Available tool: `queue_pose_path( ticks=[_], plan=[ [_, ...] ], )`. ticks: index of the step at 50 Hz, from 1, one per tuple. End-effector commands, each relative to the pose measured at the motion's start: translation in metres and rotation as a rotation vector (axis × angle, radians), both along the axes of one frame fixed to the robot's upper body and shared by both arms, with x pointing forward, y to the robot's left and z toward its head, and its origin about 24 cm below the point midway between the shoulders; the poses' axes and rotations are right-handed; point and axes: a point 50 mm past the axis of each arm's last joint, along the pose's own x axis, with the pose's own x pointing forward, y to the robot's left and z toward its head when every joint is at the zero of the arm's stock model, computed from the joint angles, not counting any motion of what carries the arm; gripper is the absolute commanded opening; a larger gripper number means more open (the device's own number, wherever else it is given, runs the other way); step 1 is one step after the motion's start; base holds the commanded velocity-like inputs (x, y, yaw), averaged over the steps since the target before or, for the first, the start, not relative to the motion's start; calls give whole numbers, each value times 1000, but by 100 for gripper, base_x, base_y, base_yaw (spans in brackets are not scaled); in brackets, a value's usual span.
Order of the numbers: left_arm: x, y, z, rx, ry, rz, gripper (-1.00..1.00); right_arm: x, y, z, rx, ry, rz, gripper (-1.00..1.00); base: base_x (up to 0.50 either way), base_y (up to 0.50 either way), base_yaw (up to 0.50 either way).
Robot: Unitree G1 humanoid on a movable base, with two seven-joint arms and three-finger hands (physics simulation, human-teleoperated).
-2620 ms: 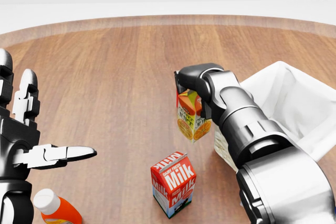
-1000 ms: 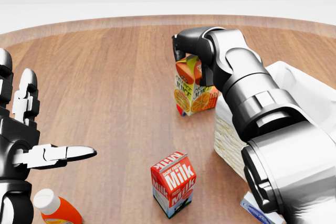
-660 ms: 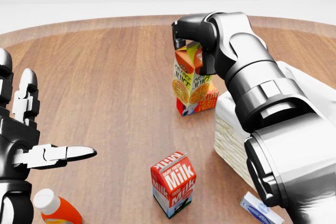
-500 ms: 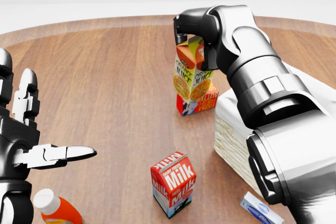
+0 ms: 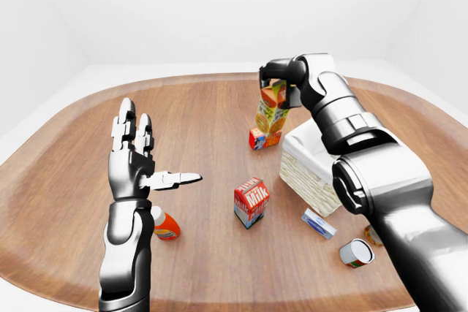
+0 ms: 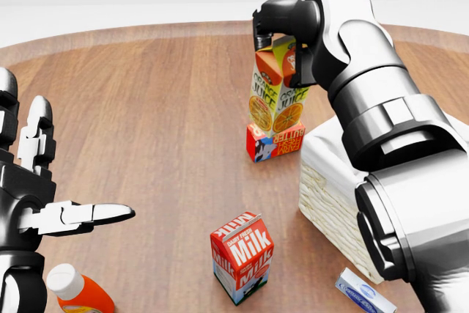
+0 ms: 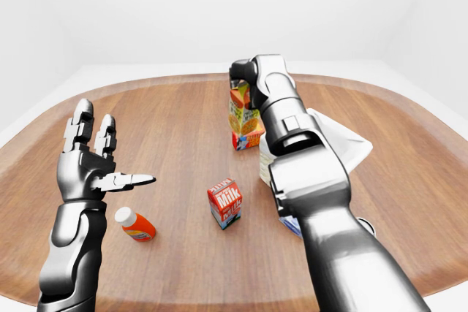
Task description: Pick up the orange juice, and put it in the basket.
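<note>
Up near the top of the head view, the right hand (image 6: 275,23) is clenched round the top of the orange juice (image 6: 277,93) carton, which hangs tilted, clear of the desk (image 6: 146,108), directly above a small red butter box (image 6: 275,143). The basket (image 6: 330,188), white-lined, sits just right of both. Lower down stand a milk carton (image 6: 242,247) and an orange bottle (image 6: 77,291). The left hand (image 6: 37,188) is released, fingers spread, well apart at the left edge. Bare wood lies wide between the two hands.
</note>
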Motion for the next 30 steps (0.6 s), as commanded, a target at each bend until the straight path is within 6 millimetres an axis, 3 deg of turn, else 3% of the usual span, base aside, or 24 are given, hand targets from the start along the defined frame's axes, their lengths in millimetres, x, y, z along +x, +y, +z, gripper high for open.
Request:
queue_pose_path(
  ticks=[1,16,30],
  plan=[
    [0,0,0,0,1,0,100,-2,-3,21,0,-35,-11,-100,0,0,0],
    [0,0,0,0,0,0,100,-6,-4,44,22,-99,-19,-100,0,0,0],
    [0,0,0,0,-1,0,100,-8,-18,43,3,-145,-46,-100,0,0,0]
  ],
)
